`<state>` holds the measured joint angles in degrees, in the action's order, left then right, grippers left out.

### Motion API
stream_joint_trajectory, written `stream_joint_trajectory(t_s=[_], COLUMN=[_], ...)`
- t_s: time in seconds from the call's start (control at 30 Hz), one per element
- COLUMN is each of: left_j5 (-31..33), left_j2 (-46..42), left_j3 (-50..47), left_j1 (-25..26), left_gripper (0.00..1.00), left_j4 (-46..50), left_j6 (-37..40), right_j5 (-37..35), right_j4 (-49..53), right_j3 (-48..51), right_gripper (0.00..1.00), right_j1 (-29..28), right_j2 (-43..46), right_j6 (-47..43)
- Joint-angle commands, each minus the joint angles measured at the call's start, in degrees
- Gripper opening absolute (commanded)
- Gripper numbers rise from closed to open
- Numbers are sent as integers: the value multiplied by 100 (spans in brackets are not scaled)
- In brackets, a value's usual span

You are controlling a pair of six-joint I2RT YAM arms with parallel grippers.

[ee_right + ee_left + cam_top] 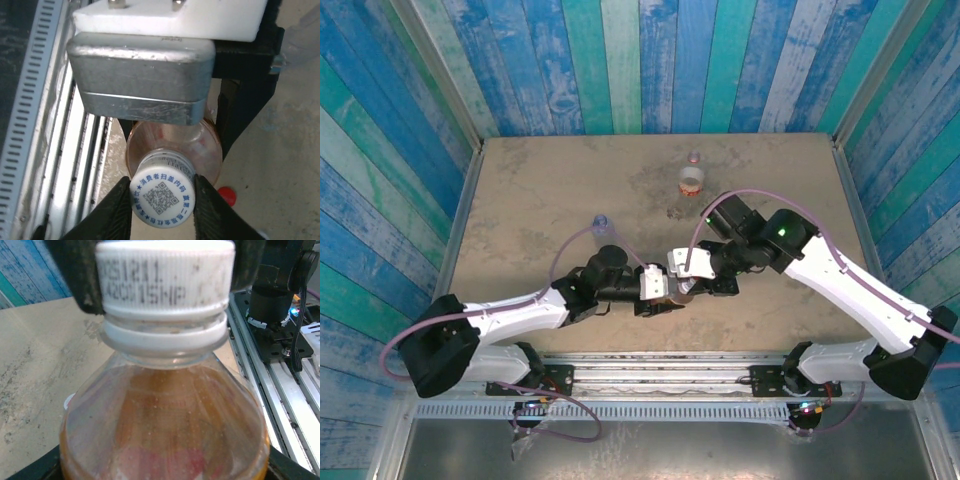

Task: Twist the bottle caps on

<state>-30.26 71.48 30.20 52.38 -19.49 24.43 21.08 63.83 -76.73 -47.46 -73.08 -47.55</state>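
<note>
A bottle with amber liquid [165, 430] [200, 145] [682, 292] is held in the air above the table. My left gripper [165, 462] [665, 292] is shut on its body. Its white cap [165, 277], printed with a blue code on top [162, 197], sits on the neck. My right gripper [162, 200] [688, 280] is shut on that cap, with a black finger [107, 215] pressed to each side. A red cap [226, 195] lies on the table below the bottle. Farther back stand a clear bluish bottle [603, 222] and a bottle with a red-white label [693, 180].
The aluminium rail [670, 375] [50, 125] [280, 390] with the arm bases runs along the near edge, close to the held bottle. Blue painted plank walls [640, 60] enclose the sandy table [540, 190] on three sides.
</note>
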Motion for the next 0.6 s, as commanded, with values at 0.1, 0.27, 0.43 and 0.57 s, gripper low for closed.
stream_joint_trajectory(t_s=[0.1, 0.27, 0.43, 0.57], left_j5=[-28, 477, 1545, 2223], left_j2=[-284, -155, 15, 456], left_j3=[110, 145, 188, 300], left_j1=[-13, -17, -17, -11], left_gripper=[53, 53, 52, 52], left_j4=[33, -88, -504, -691], left_j6=[77, -32, -119, 57], right_j5=[100, 37, -869, -1185], right_j4=[156, -105, -686, -652], right_j3=[-220, -157, -244, -246], right_gripper=[20, 14, 3, 3], right_j1=[-77, -124, -131, -124], right_j2=[-57, -61, -189, -387], right_j6=[29, 956, 4146, 6076])
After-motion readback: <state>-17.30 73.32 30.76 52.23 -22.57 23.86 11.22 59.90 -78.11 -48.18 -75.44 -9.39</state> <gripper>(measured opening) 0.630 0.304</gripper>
